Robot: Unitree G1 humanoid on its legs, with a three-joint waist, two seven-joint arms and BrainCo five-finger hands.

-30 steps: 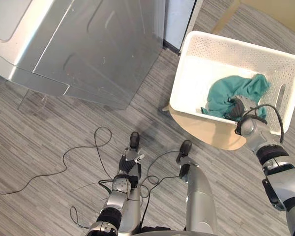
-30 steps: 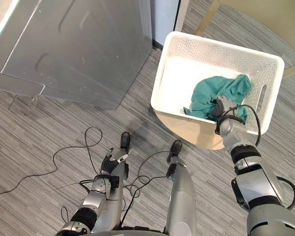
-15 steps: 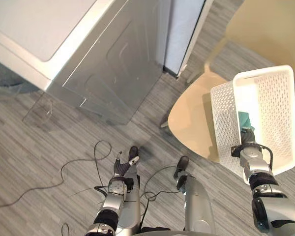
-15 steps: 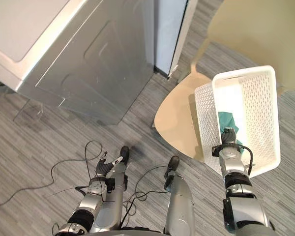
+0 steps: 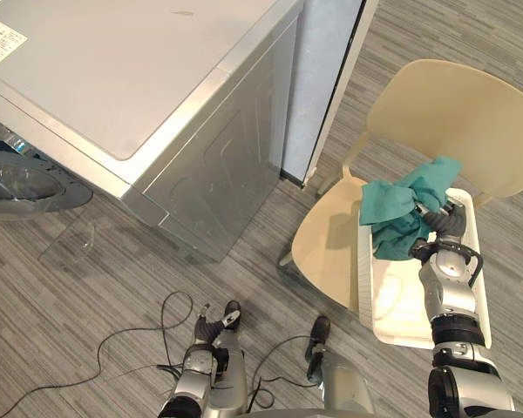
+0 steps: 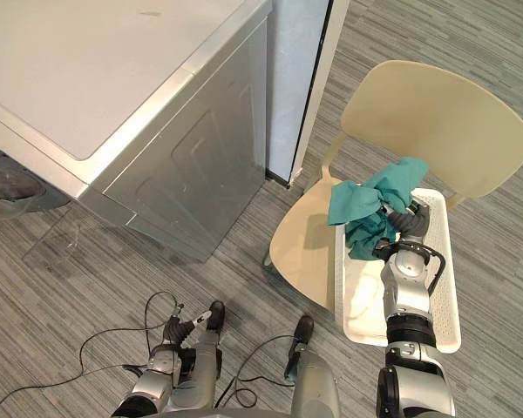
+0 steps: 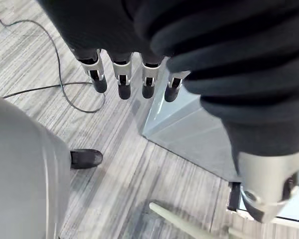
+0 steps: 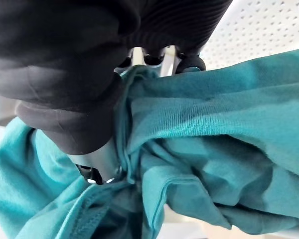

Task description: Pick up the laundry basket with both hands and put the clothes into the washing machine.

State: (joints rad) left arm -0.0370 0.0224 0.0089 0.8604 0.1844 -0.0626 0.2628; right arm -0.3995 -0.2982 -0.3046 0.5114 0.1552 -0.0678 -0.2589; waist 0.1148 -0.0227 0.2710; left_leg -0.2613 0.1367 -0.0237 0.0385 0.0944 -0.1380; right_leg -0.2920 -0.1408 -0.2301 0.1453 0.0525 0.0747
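Right hand [image 5: 445, 230], fingers clamped on the teal garment [image 5: 399, 209], holds it over the white laundry basket [image 5: 399, 305] on the beige chair [image 5: 444, 113], right of centre. Left hand [image 5: 204, 329] hangs at lower left, fingers [image 7: 120, 79] straight, slightly apart.

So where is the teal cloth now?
The teal cloth is in the right hand, at right in the eye views, above the white basket on the beige chair.

It looked like a home laundry corner: a silver washing machine [image 5: 131, 78] stood well left of the right hand [image 5: 443, 225], which gripped a teal garment [image 5: 401, 209] over a white basket [image 5: 397, 305] on a beige chair [image 5: 453, 113].
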